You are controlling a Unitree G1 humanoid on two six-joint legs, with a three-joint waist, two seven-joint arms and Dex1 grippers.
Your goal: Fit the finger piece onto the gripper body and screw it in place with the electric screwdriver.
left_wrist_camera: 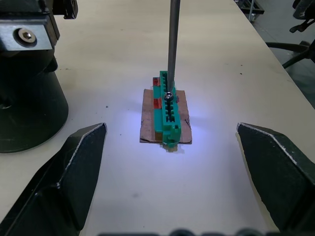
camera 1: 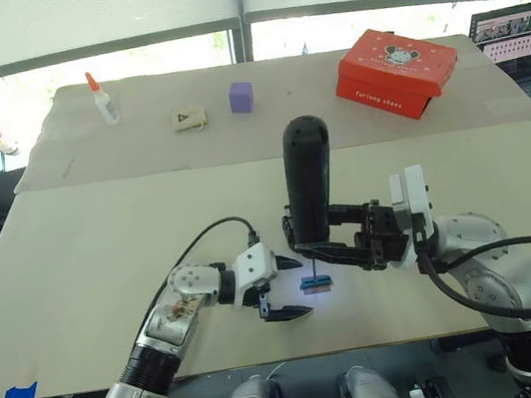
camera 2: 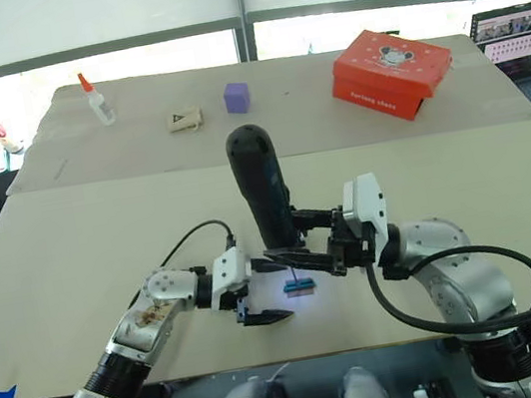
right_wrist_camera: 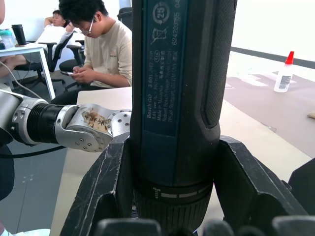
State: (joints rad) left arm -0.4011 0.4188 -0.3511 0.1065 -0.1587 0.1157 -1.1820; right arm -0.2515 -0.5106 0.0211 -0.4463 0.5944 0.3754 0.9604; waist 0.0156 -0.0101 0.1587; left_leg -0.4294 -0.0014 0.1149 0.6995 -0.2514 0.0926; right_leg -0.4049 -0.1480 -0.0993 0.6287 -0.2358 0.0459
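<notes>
**Screwdriver held upright over a green block, left hand open beside it**

The right arm reaches in from the right with its forearm bent inward across the counter (camera 1: 106,275), and the right hand (camera 1: 306,249) is clamped around the lower part of the electric screwdriver (camera 1: 308,177). The tool stands nearly upright, rounded end up. In the left wrist view its thin metal bit (left_wrist_camera: 172,44) comes straight down onto a screw in a small green block (left_wrist_camera: 167,110), which sits on a brown scrap of card (left_wrist_camera: 147,123) on the counter.

The left arm stretches forward from the lower left, wrist turned toward the centre. The left hand (camera 1: 285,309) sits low over the counter just beside the block, its two black fingers (left_wrist_camera: 74,162) spread wide apart and holding nothing; the block lies ahead of the gap between them.

At the far side of the counter lie a glue bottle (camera 1: 103,98), a small tan card (camera 1: 189,119), a purple cube (camera 1: 241,97) and a red box (camera 1: 395,70). A laptop (camera 1: 515,38) stands at the far right.
</notes>
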